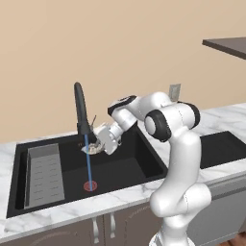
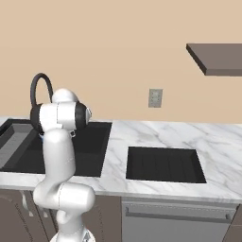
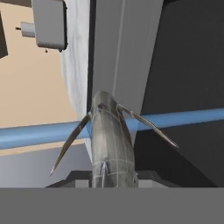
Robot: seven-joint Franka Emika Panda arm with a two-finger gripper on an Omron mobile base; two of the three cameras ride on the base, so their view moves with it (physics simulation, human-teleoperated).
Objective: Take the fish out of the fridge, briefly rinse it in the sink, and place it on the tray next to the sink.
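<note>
Here, my claw (image 1: pixel 97 145) pinches the fish (image 3: pixel 110 140) over the black sink (image 1: pixel 139 166), right beneath the faucet (image 1: pixel 80 108). A blue stream of water (image 1: pixel 89 166) crosses the fish. The tray (image 2: pixel 165 164) sits on the marble tabletop (image 2: pixel 156 134) beside the sink.

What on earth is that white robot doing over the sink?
It is rinsing a fish. The arm's claw is clamped on the small grey fish and holds it in the blue stream of water running from the dark faucet, above the black sink. The black tray beside the sink waits for it.
</note>
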